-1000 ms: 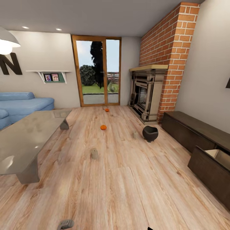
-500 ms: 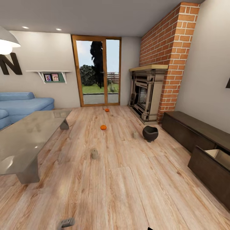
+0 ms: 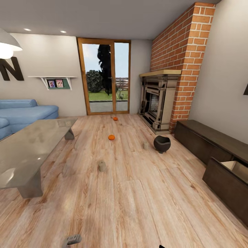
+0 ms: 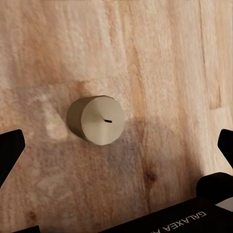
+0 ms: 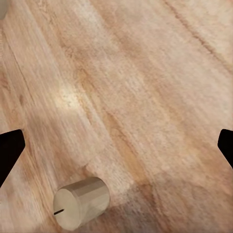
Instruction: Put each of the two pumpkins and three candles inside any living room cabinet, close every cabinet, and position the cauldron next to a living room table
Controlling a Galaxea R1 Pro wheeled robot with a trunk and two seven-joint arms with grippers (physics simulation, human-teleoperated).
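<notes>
Living-room floor (image 3: 137,206) under me, candle (image 4: 96,119) below my left gripper (image 4: 116,145), fingers spread wide, empty (right likewise); next, descend and grasp.

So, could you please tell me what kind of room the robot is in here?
Most likely a living room: a blue sofa beside a low coffee table, a fireplace against a brick chimney, and a long dark TV cabinet along the wall.
</notes>
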